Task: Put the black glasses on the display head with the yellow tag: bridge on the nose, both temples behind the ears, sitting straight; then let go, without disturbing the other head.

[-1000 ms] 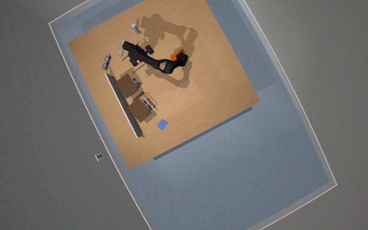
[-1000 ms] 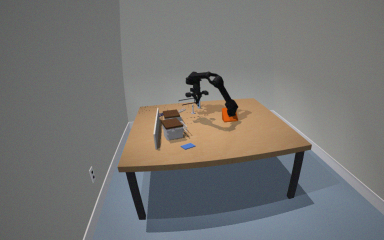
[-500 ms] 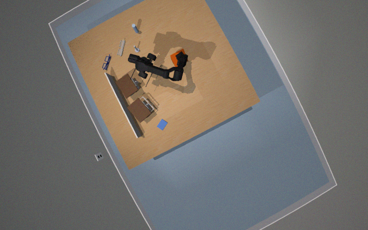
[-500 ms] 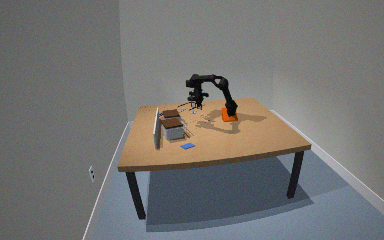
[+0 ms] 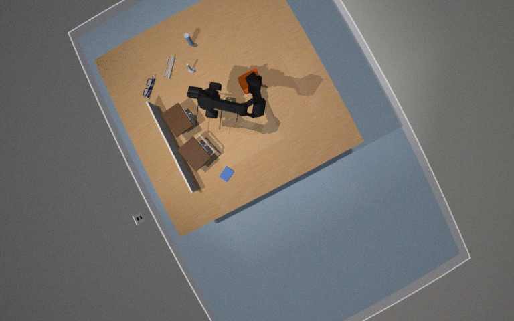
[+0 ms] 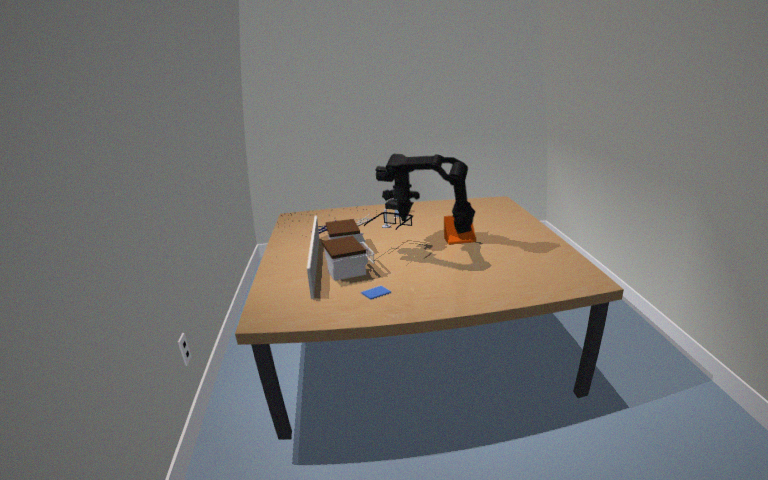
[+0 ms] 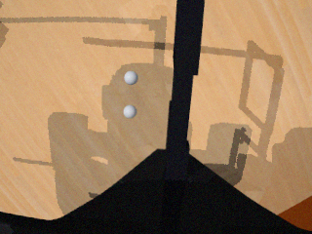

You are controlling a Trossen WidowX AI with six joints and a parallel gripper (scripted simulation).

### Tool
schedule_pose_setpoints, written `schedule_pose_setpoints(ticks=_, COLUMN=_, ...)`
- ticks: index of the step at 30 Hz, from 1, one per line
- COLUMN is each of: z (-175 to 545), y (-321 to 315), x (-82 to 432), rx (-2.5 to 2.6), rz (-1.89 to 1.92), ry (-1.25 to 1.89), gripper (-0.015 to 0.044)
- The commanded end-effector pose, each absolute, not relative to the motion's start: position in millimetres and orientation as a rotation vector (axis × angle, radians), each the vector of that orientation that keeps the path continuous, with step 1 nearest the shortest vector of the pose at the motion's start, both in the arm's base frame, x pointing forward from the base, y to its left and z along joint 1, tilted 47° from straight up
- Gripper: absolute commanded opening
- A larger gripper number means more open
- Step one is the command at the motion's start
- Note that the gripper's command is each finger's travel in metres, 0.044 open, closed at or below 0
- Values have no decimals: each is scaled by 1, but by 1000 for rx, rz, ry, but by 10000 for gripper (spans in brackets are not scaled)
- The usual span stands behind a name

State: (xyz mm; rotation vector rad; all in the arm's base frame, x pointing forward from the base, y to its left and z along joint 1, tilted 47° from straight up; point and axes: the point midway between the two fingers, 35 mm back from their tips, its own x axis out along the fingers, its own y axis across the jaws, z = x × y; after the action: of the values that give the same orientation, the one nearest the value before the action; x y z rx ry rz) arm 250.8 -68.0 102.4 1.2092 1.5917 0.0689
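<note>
The black glasses (image 6: 374,219) hang from my gripper (image 6: 404,218) above the table, with their temples pointing toward the head side. The gripper is shut on them and points down. In the wrist view its dark fingers fill the middle, and the glasses' shadow shows on the wood. Two display heads with brown tops stand side by side: the far head (image 5: 178,120) (image 6: 342,227) and the near head (image 5: 195,153) (image 6: 343,247). The near head wears pale glasses (image 5: 207,144). My gripper is off to the robot-base side of both heads. No yellow tag can be made out in any view.
A white panel (image 5: 170,145) (image 6: 312,257) stands behind the heads. Blue glasses (image 5: 150,86) and pale glasses (image 5: 168,67) lie beyond the far head. A grey-blue cylinder (image 5: 189,40) and a small stand (image 5: 190,68) are nearby. A blue card (image 5: 226,173) (image 6: 376,292) lies beside the near head.
</note>
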Motion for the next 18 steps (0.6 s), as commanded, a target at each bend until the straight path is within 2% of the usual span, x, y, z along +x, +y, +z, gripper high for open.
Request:
schedule_pose_setpoints(ticks=1, z=102, y=-65, x=251, rx=1202, rz=82, ry=1583, gripper=0)
schedule_pose_setpoints(ticks=18, z=92, y=-56, x=255, rx=1201, rz=79, ry=1582, gripper=0)
